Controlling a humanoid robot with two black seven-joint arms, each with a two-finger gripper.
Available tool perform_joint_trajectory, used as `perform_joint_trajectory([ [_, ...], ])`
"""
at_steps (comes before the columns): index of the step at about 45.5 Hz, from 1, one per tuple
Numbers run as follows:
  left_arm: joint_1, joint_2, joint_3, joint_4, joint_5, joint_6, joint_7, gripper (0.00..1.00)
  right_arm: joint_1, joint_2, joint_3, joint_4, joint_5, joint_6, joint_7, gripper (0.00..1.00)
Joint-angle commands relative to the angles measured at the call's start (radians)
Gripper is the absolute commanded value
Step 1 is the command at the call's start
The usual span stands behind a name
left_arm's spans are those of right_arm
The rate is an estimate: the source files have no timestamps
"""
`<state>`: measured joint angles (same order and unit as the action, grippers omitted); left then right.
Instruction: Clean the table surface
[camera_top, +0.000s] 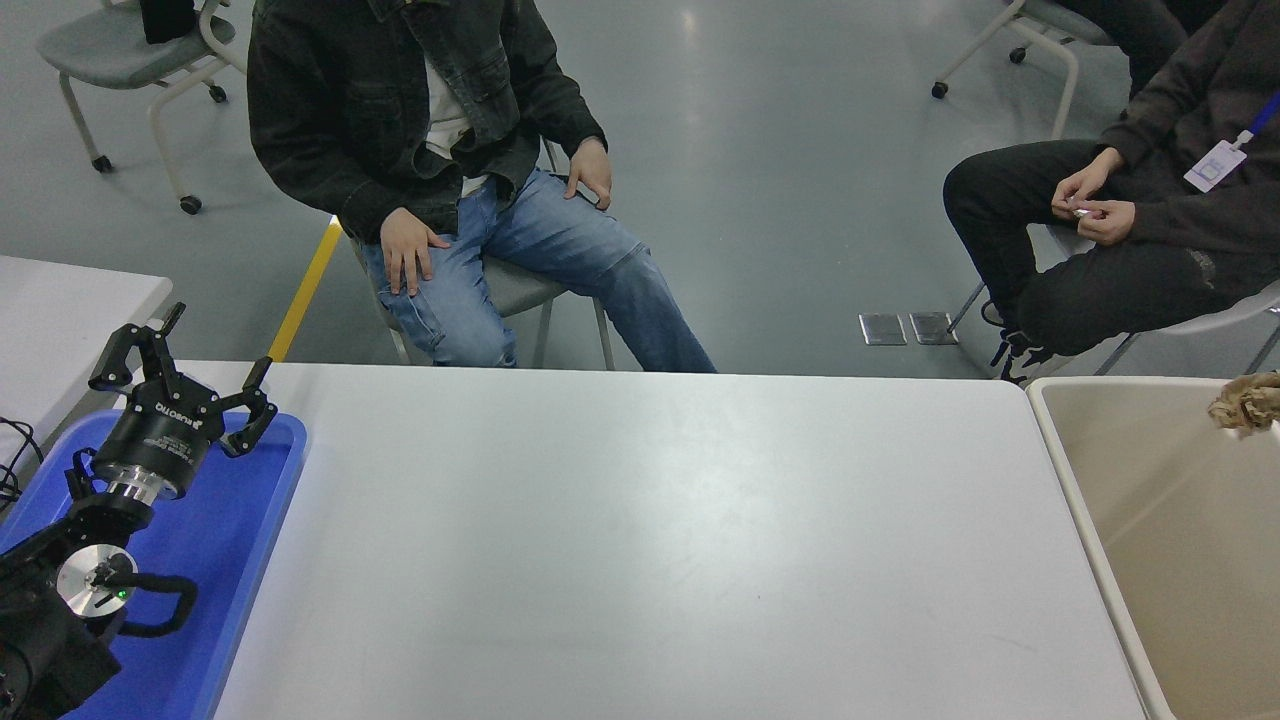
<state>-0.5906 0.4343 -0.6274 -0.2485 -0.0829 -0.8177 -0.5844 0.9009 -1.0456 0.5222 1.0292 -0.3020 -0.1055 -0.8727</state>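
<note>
Looks like a robotics lab or test room to me: shiny grey poured floor (780, 150) with metal floor outlets (907, 328), a yellow tape line (305, 290), and rolling office chairs (120, 50) scattered at the far side. Two people (440, 130) just sit watching beyond a plain white table (650, 540), one wearing a lanyard badge (1213, 165), while a black robot arm (70, 590) sits parked near left
</note>
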Motion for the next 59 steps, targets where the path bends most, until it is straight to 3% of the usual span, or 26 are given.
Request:
perform_joint_trajectory([
  [1, 0.000, 0.000, 0.000, 0.000, 0.000, 0.000, 0.000, 1.00, -0.017, 0.094, -0.007, -0.237, -0.009, 0.112, 0.006, 0.00],
  [24, 0.000, 0.000, 0.000, 0.000, 0.000, 0.000, 0.000, 1.00, -0.028, 0.312, -0.221, -0.627, -0.019, 0.247, 0.224, 0.00],
  [37, 0.000, 0.000, 0.000, 0.000, 0.000, 0.000, 0.000, 1.00, -0.030, 0.404, -0.421, -0.716, -0.019, 0.254, 0.411, 0.00],
  [48, 0.000, 0.000, 0.000, 0.000, 0.000, -0.001, 0.000, 1.00, -0.034, 0.574, -0.662, -0.909, -0.019, 0.254, 0.555, 0.00],
  [59, 0.000, 0.000, 0.000, 0.000, 0.000, 0.000, 0.000, 1.00, -0.068, 0.624, -0.806, -0.974, -0.017, 0.244, 0.610, 0.00],
])
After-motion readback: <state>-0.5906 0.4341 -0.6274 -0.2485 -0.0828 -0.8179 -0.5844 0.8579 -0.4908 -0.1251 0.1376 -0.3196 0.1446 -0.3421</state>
